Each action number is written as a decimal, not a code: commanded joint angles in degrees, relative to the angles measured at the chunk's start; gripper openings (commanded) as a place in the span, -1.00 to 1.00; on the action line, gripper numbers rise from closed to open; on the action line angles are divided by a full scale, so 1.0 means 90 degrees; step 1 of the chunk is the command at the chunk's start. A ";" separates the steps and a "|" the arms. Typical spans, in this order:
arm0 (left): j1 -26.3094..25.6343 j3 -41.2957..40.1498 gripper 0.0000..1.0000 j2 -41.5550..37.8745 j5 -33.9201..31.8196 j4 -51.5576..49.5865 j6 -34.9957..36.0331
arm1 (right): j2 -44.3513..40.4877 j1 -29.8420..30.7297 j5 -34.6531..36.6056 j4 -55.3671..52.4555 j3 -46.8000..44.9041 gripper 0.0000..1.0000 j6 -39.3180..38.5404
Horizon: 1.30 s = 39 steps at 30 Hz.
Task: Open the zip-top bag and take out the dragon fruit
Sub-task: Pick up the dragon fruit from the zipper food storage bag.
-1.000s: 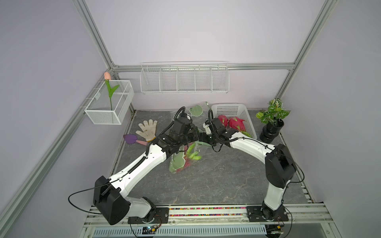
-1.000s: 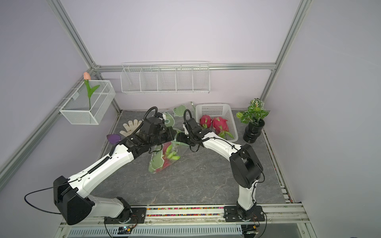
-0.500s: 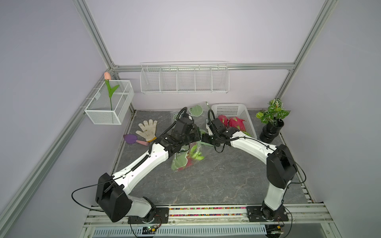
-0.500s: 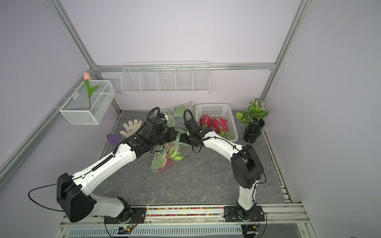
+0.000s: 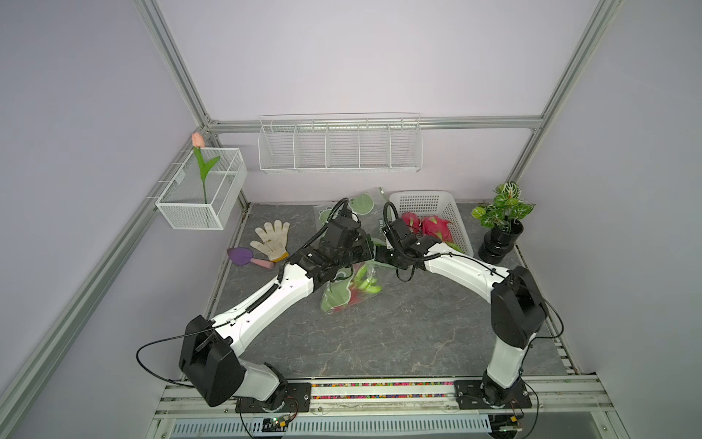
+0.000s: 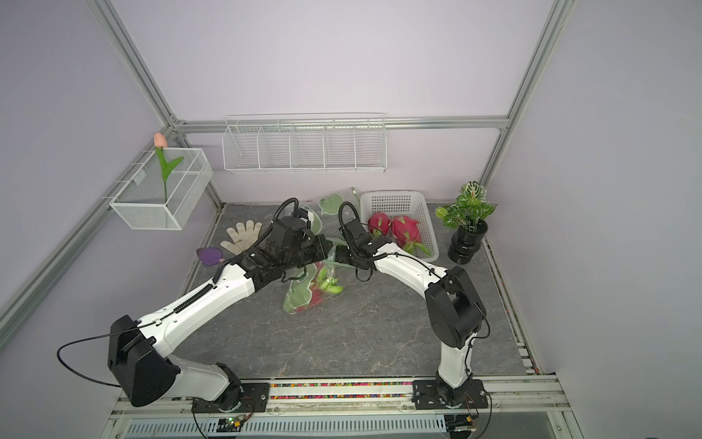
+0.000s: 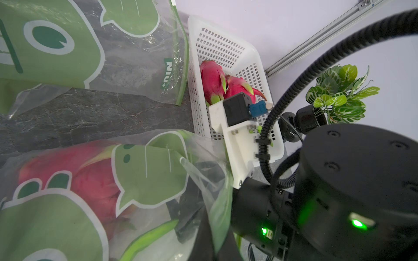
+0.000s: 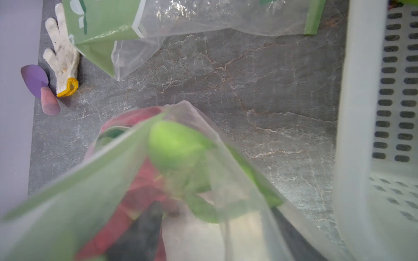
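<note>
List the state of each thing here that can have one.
zip-top bag: held up by its top, mouth open.
bagged dragon fruit: inside, not yet out.
basket dragon fruits: lying in white basket.
left gripper: shut on bag's rim.
right gripper: open, at bag's mouth.
spare bag: empty, flat.
glove: flat.

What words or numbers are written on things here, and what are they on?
"NIU+": white letters on a small green patch on the empty bag lying flat beside the white basket. It reads sideways in the left wrist view.
On the full bag there are only green cartoon shapes, no letters to read.
In the top views the patch is too small to read. No other words or numbers show.
</note>
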 commanded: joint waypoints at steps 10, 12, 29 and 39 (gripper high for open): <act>-0.0002 -0.0017 -0.98 -0.0222 -0.0199 0.0191 0.0013 | -0.0094 -0.0384 -0.0389 0.2105 -0.0874 0.27 0.0441; -0.0002 -0.0021 -0.98 -0.0236 -0.0211 0.0177 0.0013 | -0.0053 -0.0396 -0.0458 0.2275 -0.0906 0.26 0.0413; -0.0002 -0.0156 -1.00 -0.0434 -0.0492 0.0079 0.0013 | 0.0231 -0.0344 -0.0911 0.3225 -0.1108 -0.39 0.0231; 0.0001 -0.0189 -1.00 -0.0553 -0.0588 0.0080 0.0004 | 0.0577 -0.0232 -0.1108 0.3178 -0.0813 -0.39 0.0050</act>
